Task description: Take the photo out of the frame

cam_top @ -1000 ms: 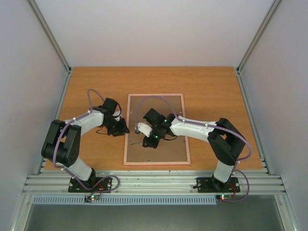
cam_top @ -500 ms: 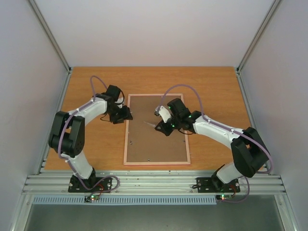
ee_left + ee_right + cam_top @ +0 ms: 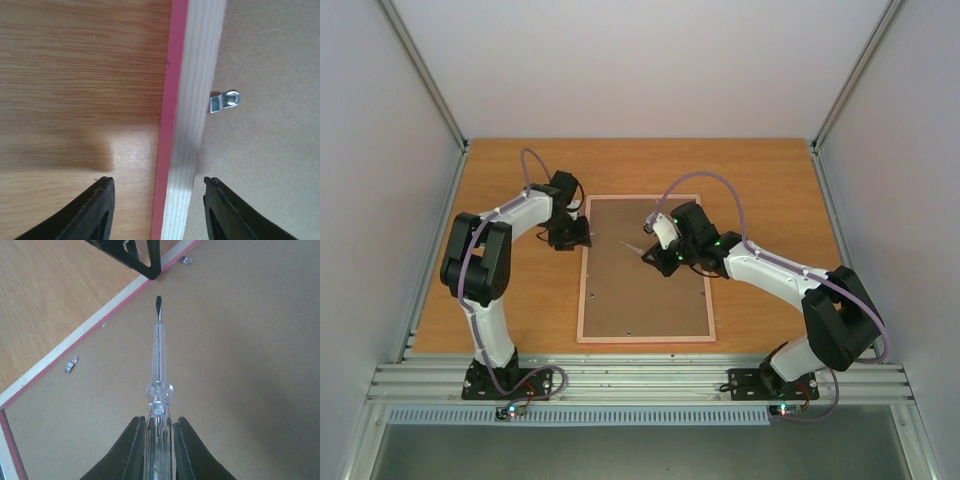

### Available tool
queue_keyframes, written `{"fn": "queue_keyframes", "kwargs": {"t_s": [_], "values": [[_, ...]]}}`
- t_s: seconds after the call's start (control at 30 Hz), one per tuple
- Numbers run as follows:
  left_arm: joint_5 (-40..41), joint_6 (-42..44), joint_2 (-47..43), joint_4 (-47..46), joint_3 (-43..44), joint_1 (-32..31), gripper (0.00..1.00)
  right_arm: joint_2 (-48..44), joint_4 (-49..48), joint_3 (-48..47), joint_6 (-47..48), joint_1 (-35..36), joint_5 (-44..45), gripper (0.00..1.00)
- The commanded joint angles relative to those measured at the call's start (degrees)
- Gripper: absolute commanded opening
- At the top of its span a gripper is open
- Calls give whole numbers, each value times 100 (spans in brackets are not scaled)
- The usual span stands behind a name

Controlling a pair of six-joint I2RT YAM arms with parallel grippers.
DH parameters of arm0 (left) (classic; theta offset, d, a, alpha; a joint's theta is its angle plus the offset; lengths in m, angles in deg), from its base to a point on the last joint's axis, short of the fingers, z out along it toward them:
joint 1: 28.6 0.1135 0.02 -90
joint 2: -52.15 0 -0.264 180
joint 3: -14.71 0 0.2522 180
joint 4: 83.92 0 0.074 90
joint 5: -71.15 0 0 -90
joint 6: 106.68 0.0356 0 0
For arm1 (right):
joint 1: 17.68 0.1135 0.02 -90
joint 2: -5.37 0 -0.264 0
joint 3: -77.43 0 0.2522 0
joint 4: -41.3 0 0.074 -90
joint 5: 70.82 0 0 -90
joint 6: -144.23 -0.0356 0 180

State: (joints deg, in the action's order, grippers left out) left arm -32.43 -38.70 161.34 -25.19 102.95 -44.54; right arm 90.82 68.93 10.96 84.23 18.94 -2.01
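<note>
Left arm (image 3: 510,215) angles in, fingers (image 3: 100,210) (parted) straddling the frame (image 3: 192,125) edge.

One frame (image 3: 660,300) lies brown back up on one wooden table (image 3: 770,190). There are two arms and so two grippers, the left gripper (image 3: 158,182) and the right gripper (image 3: 160,424). There is one screwdriver (image 3: 159,355), clear-shafted and flat-tipped. Small metal clips sit on the backboard. The right wrist view shows two: one clip (image 3: 73,364) at eight o'clock from the screwdriver's tip and a second clip (image 3: 186,260) at one o'clock. The left wrist view shows a single clip (image 3: 224,100); whether it is one of those two cannot be told.
</note>
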Motion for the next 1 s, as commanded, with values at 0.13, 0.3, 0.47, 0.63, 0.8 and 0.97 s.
{"fn": "queue_keyframes", "kwargs": {"t_s": [0.13,0.3,0.47,0.63,0.8,0.97], "values": [[109,138,247,138,214,-118,39,112,-248,59,-65,-32,-9,1],[145,179,248,176,155,-200,27,92,-212,48,-36,-32,5,1],[110,255,73,156,-42,-314,15,52,-148,14,-1,-30,37,1],[-17,332,-133,57,-301,-480,7,85,-67,-123,40,-23,50,1],[-127,341,-338,41,-540,-604,4,264,30,-320,100,-19,66,1],[-188,241,-611,43,-797,-688,4,514,151,-585,114,-11,39,1]]}}
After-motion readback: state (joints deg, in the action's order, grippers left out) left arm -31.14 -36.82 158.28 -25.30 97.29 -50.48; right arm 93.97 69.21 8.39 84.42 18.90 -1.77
